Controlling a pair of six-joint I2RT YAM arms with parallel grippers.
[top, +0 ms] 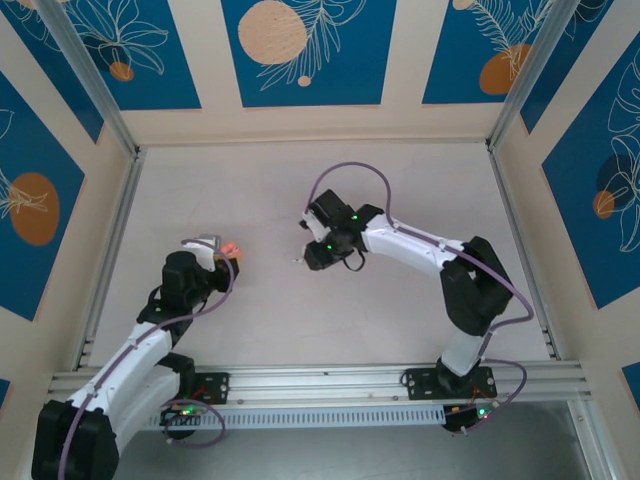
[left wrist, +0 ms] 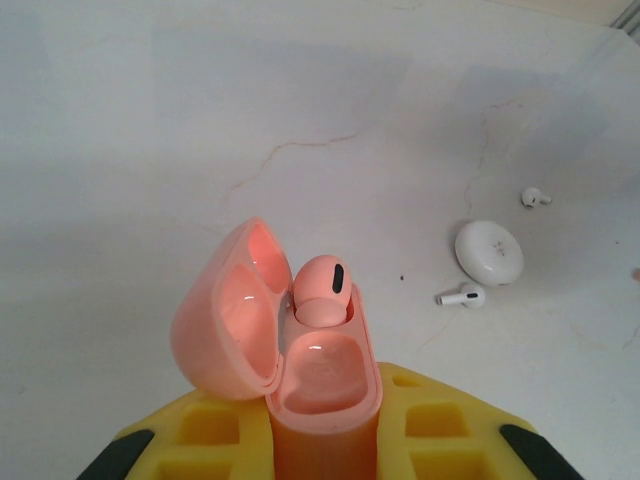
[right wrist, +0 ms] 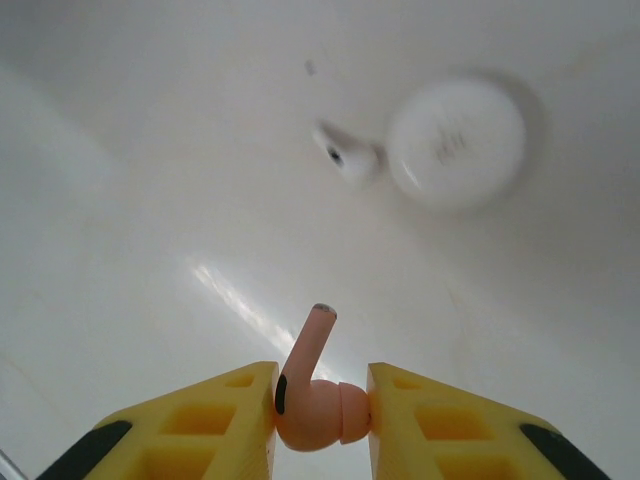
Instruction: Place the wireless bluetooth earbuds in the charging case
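Observation:
The salmon-pink charging case (left wrist: pixel 325 440) stands upright with its lid (left wrist: pixel 228 315) swung open to the left, and my left gripper (left wrist: pixel 322 425) is shut on its body. One pink earbud (left wrist: pixel 322 288) sits in the far slot. The near slot (left wrist: pixel 325 368) is empty. My right gripper (right wrist: pixel 320 402) is shut on a second pink earbud (right wrist: pixel 312 400), stem pointing away from the wrist, above the table. In the top view the left gripper (top: pixel 218 247) holds the case (top: pixel 232 249), and the right gripper (top: pixel 303 258) hangs a short way to its right.
A round white case (left wrist: pixel 489 252) lies shut on the table with one white earbud (left wrist: pixel 461 296) beside it and another (left wrist: pixel 535 197) farther off. Below the right gripper lie the same white case (right wrist: pixel 457 142) and a white earbud (right wrist: pixel 340 152). Aluminium rails (top: pixel 110 250) border the table.

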